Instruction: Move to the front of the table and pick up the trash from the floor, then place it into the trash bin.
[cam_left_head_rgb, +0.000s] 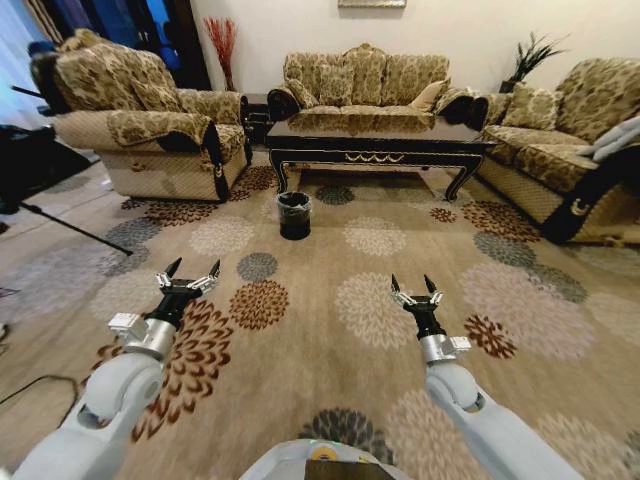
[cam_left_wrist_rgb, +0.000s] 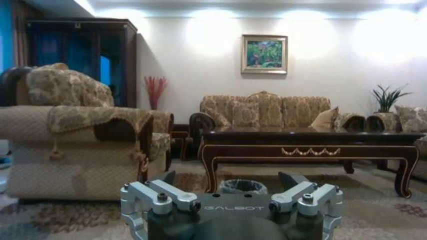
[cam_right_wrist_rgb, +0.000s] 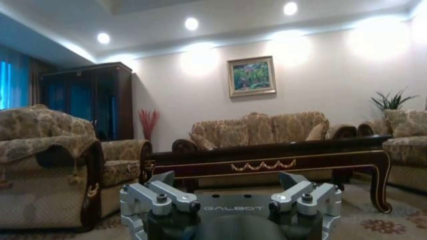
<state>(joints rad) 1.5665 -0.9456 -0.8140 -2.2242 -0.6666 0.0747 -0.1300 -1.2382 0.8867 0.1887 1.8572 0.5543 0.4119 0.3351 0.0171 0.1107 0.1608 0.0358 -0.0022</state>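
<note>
Trash bin (cam_left_head_rgb: 294, 214) seen standing on patterned carpet (cam_left_head_rgb: 330, 300), just before left end of table (cam_left_head_rgb: 378, 140) (dark glossy wood, gold scrollwork on apron). Sofa (cam_left_head_rgb: 370, 80) placed behind table. Left gripper (cam_left_head_rgb: 193, 272) and right gripper (cam_left_head_rgb: 414, 284) held low over carpet, well short of bin, fingers of both spread apart, nothing gripped.

The trash bin (cam_left_wrist_rgb: 243, 186) stands in full view, clear of the left hand (cam_left_wrist_rgb: 228, 179); its contents are too dark to tell.
</note>
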